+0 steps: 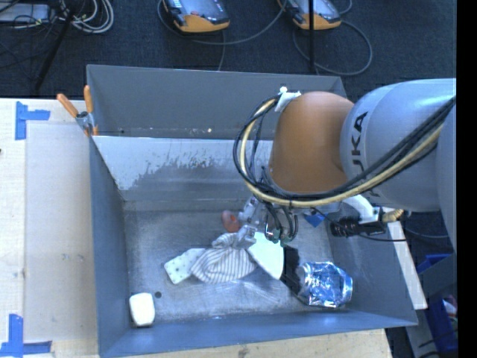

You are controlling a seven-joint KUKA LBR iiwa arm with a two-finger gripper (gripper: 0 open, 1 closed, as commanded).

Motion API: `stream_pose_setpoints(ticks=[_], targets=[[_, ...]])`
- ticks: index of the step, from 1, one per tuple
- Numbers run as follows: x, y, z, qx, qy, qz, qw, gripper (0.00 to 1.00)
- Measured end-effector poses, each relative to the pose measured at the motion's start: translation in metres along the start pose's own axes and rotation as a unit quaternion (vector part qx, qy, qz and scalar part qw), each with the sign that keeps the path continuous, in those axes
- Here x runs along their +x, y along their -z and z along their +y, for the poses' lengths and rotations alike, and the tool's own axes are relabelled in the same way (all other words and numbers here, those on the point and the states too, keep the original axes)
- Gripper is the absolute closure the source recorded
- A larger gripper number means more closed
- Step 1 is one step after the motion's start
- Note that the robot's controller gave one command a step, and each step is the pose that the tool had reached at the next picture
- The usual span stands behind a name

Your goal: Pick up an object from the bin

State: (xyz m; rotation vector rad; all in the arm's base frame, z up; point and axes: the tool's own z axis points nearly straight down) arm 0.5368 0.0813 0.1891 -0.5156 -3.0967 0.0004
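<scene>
Grey metal bin (134, 222) with a crumpled striped cloth (218, 264) on its floor. The gripper (253, 235) sits at the cloth's upper right end; whether parted or closed, I cannot tell. A crinkled blue packet (326, 284) lies right of the cloth.

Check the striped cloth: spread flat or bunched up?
Bunched up: the striped cloth lies in crumpled folds on the bin floor, one corner trailing left.

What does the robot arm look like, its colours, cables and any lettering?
The arm is a thick, rounded silver-grey body with dark lettering ending in KA on its side. An orange domed cover sits on the wrist, ringed by looping black cables and one yellowish one. Beneath it is the gripper, a small cluster of dark and metal parts.
</scene>
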Motion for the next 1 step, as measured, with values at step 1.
stream_pose_setpoints(ticks=[1], targets=[[0.0191, 0.0848, -0.0114, 0.000, -0.008, -0.0005, 1.0000, 1.00]])
